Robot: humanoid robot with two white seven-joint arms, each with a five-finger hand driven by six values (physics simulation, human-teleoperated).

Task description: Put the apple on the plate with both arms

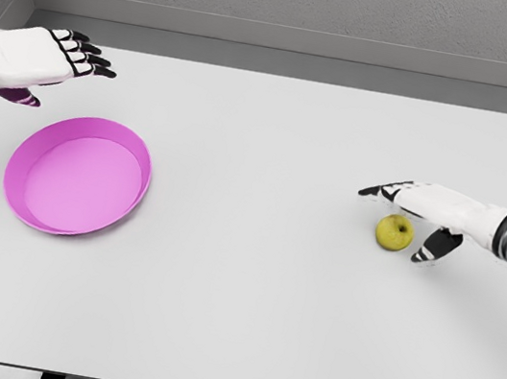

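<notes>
Yellow-green, the apple sits on the white table at your right, well apart from the pink plate at the left. Your right hand reaches in beside it, fingers spread and thumb down on the apple's right; you can't tell whether it touches, and nothing is gripped. Your left hand hovers just behind the plate, fingers straight and relaxed, holding nothing
</notes>
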